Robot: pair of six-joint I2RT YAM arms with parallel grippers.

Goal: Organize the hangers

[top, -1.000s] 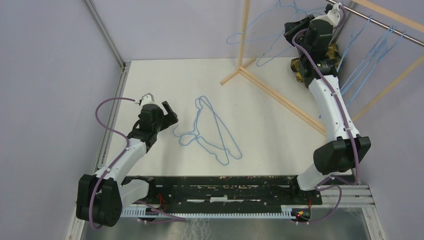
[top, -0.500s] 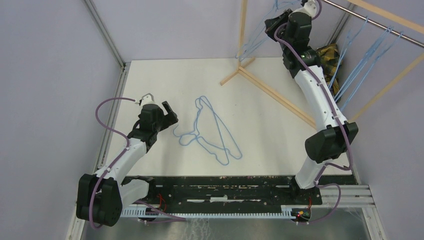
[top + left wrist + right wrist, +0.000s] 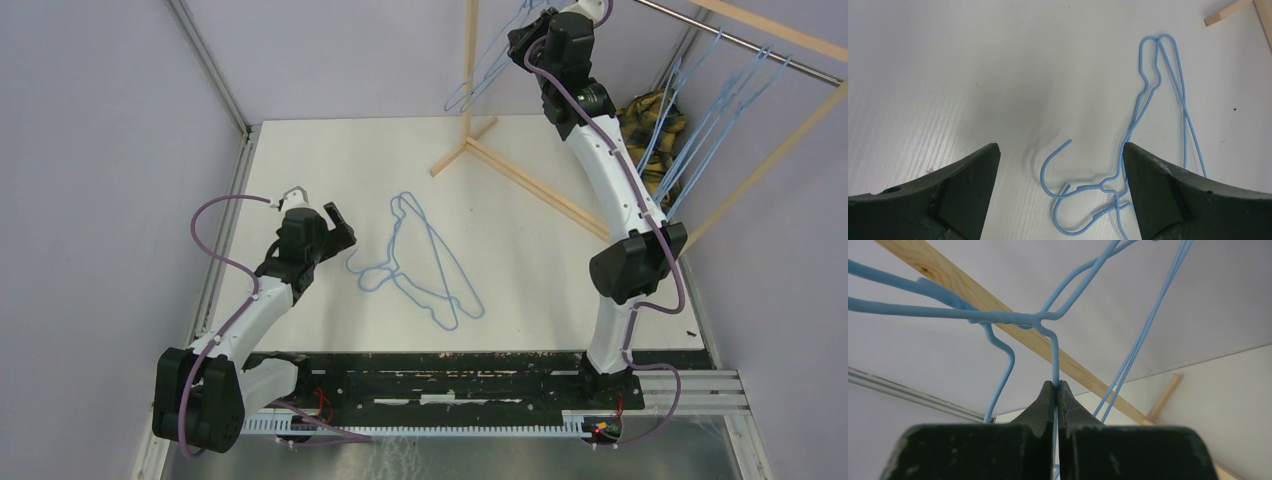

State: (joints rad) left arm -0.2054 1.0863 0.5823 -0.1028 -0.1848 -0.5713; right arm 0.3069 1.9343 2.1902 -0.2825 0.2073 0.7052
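**Stock entry: blue wire hangers, rack and table**

1. Right jaws: clenched on one thin wire of the held hanger, just below its twisted neck. My right wrist view shows the tips pinched together with the wire between them. A second blue wire curves down just left of the tips, and I cannot tell whether it belongs to the same hanger. My right arm reaches high toward the far side. The held hanger dangles beside the upright wooden post of the rack, clear of the table.

2. Left jaws: released, spread wide and holding nothing. They hover low over the table, pointing at the loose hangers.

3. Loose hangers: apparently two, lying flat on the table and overlapping, near its middle. Both hooks curl toward my left jaws and fall between the spread tips in the left wrist view, untouched. One end of each runs away from me toward the rack's foot, the other toward the table's near side, to the right.

4. Hung hangers: several on the metal rail at far right, bunched close together.

5. Plaid cloth: yellow and black, bunched under the rail, beside the hung hangers.
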